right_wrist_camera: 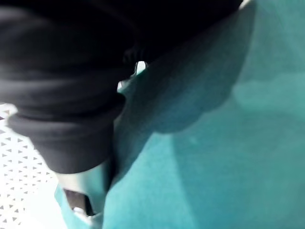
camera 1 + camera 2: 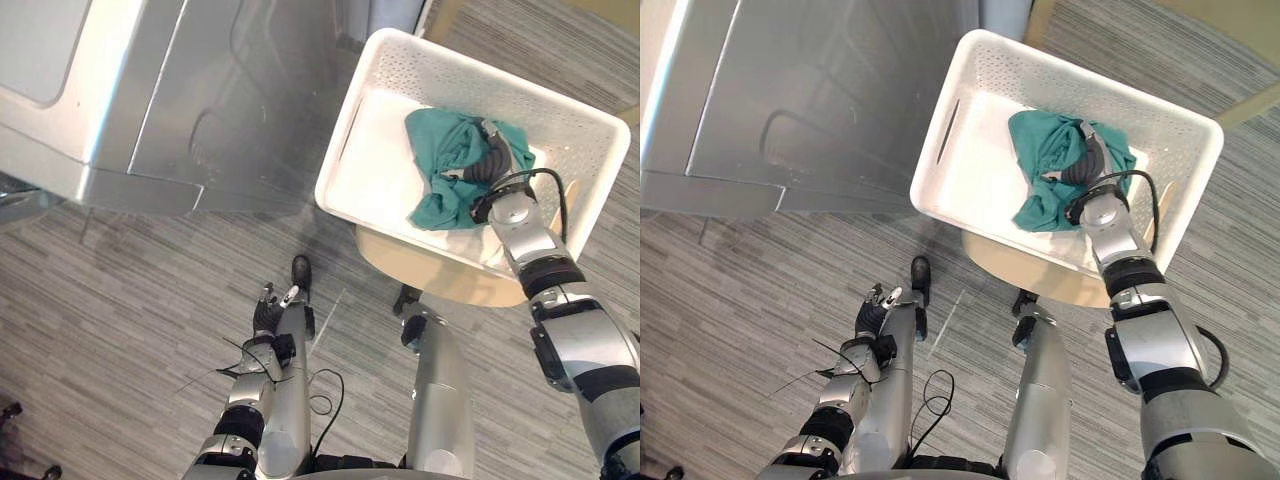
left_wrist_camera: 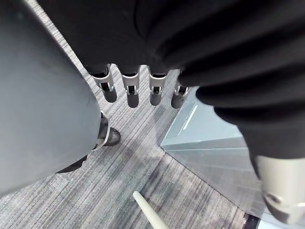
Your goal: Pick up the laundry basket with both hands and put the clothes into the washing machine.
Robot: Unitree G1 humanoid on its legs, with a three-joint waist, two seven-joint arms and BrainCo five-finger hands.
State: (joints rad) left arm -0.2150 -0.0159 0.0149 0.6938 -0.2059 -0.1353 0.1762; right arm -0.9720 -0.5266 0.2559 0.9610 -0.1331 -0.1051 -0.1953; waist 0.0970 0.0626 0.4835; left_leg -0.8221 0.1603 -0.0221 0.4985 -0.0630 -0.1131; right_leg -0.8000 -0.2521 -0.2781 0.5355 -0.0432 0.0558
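Observation:
A white perforated laundry basket (image 2: 347, 125) rests on a beige chair (image 2: 420, 272). Inside it a crumpled teal cloth (image 2: 443, 165) lies on the white bottom. My right hand (image 2: 491, 160) reaches over the basket's near rim and sits on top of the cloth; in the right wrist view its dark cover (image 1: 62, 95) presses against the teal cloth (image 1: 228, 143). My left hand (image 2: 268, 318) hangs low by my side, well away from the basket, its fingers (image 3: 133, 91) straight and holding nothing. The silver-grey washing machine (image 2: 200, 100) stands to the left of the basket.
Grey striped carpet (image 2: 120, 330) lies between me and the machine. The basket's far corner nearly meets the machine's side. A wood-coloured piece of furniture (image 2: 1255, 100) shows at the far right edge.

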